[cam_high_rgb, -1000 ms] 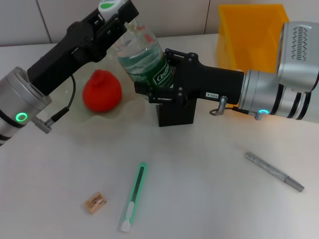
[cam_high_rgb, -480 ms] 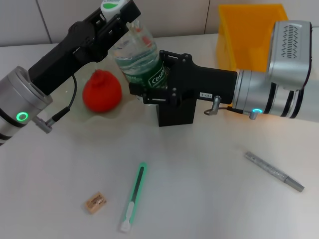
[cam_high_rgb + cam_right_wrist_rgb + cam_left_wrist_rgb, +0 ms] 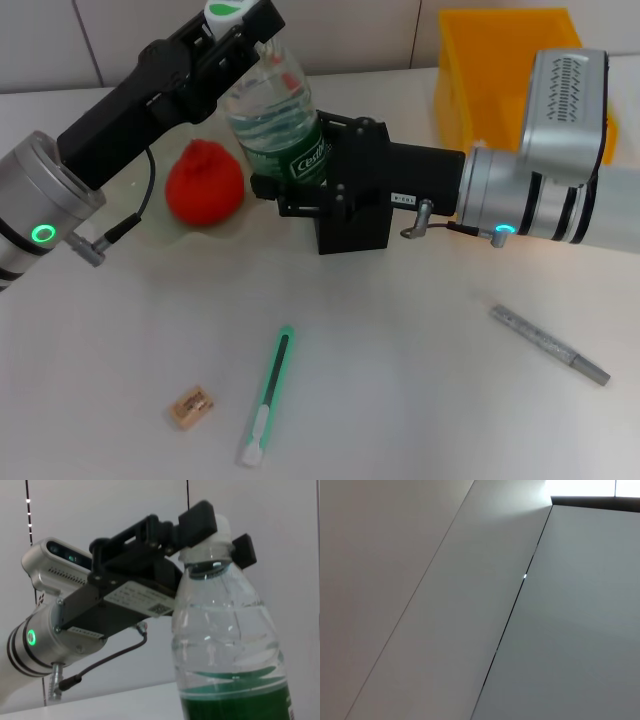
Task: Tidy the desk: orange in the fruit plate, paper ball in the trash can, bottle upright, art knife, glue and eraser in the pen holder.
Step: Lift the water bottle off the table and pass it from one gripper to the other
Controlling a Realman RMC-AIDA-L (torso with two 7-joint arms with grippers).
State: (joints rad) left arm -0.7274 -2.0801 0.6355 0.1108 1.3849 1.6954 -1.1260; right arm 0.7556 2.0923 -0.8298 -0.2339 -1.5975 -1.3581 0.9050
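Left jaws (image 3: 238,30) clamp the bottle (image 3: 275,120) at its cap; right jaws (image 3: 290,180) grip its body. It's tilted: if I release now, it tips toward the orange (image 3: 204,185) near the desk's far edge.

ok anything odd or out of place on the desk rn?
The bottle is held in the air, tilted, with the left gripper clamped on its cap and the right gripper on its body. The art knife, eraser and glue lie loose on the desk.
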